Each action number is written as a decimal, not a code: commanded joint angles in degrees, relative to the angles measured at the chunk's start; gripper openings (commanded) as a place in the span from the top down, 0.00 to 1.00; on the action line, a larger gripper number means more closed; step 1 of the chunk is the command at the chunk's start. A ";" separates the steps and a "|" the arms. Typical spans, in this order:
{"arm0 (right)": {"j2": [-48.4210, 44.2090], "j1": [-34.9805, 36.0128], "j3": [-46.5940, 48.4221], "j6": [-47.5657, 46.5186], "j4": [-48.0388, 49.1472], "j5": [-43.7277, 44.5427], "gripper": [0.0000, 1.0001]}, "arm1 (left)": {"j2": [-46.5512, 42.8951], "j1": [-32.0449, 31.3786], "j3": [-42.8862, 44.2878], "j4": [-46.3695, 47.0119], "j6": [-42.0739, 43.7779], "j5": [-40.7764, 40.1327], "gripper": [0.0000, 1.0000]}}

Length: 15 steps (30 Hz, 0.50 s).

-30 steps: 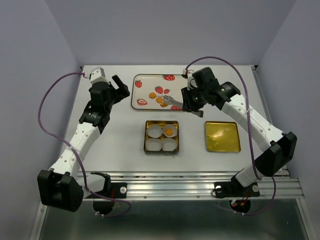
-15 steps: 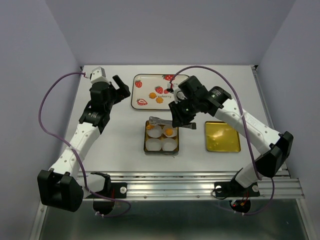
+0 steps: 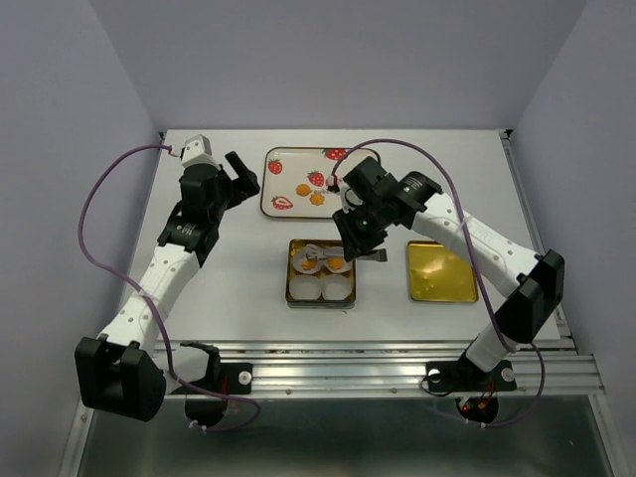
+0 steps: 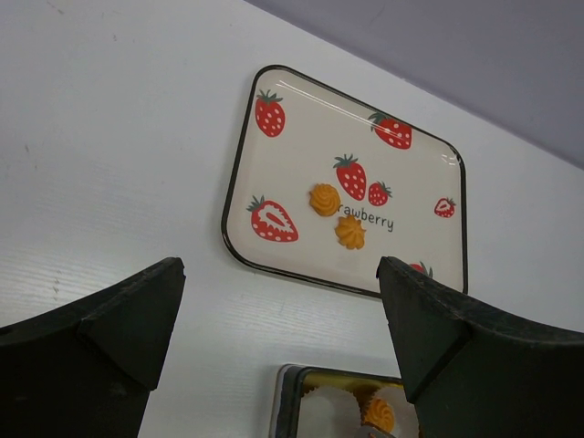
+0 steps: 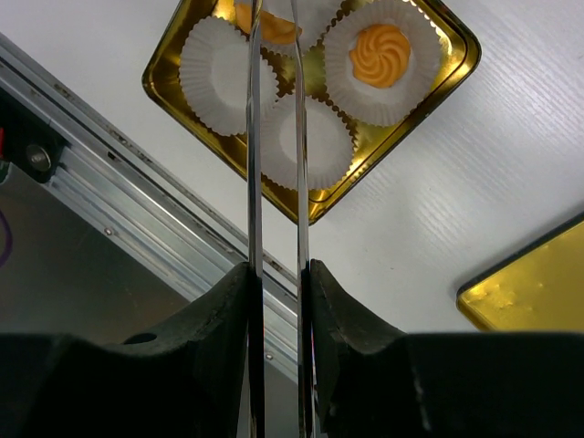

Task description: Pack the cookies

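The gold tin holds white paper cups. One cookie lies in the back right cup, also in the right wrist view. My right gripper is shut on metal tongs, jaws pressed against the two blades. The tong tips hold a second cookie at the tin's back left cup. Two more cookies lie on the strawberry tray. My left gripper is open and empty, left of the tray.
The tin's gold lid lies flat to the right of the tin. The tin's front two cups are empty. A metal rail runs along the table's near edge. Purple cables arc above both arms.
My right arm carried the tongs with a cookie from the strawberry tray to the tin and lowered them over the back left cup. The left arm has not moved.
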 commanded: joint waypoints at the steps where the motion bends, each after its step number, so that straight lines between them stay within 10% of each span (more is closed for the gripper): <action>1: 0.98 0.62 3.60 0.55 0.29 1.83 0.71 | -1.00 -0.17 0.06 2.07 1.32 0.48 0.01; 15: 5.46 0.62 5.97 -0.42 -1.11 1.49 0.71 | 0.05 -0.26 0.15 2.07 1.67 0.04 0.01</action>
